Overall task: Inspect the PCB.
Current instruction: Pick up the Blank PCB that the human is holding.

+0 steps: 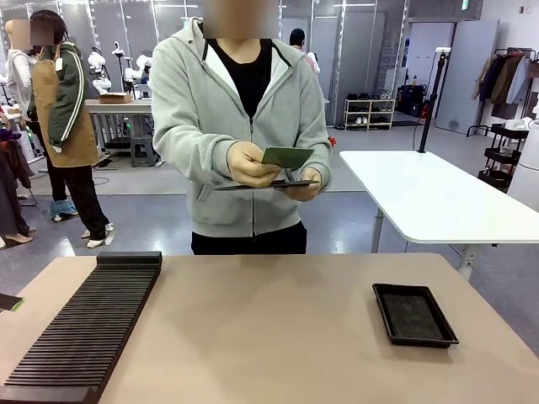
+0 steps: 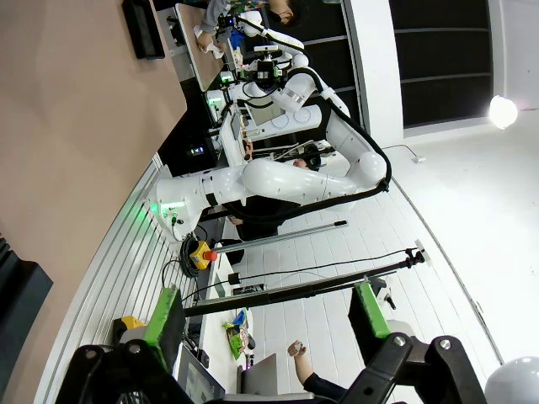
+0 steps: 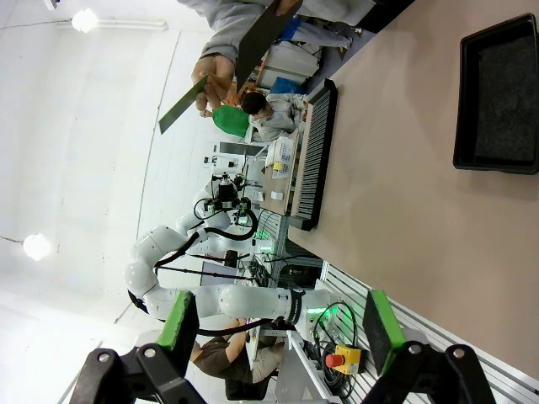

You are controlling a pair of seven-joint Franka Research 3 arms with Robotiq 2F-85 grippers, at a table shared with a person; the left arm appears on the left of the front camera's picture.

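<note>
Work table (image 1: pixel 269 345): we see a beige top with rounded corners across the near foreground.
Slotted rack (image 1: pixel 88 324): black, long and ribbed; we find it lying on the work table's left part, running from the near edge toward the far edge.
Tray (image 1: pixel 414 315): black, shallow, rectangular; we locate it on the table's right part, well apart from the rack.
Person (image 1: pixel 210 118): grey zip hoodie over a black top, standing at the far edge.
Dark panel (image 1: pixel 261 185): thin, flat, roughly level at the person's waist.
White table (image 1: pixel 429 198): behind, to the right.
Background: we note a second person (image 1: pixel 67 126) in a brown apron at far left, a low shelf (image 1: pixel 369 112), and hanging coats (image 1: pixel 505 76).
</note>
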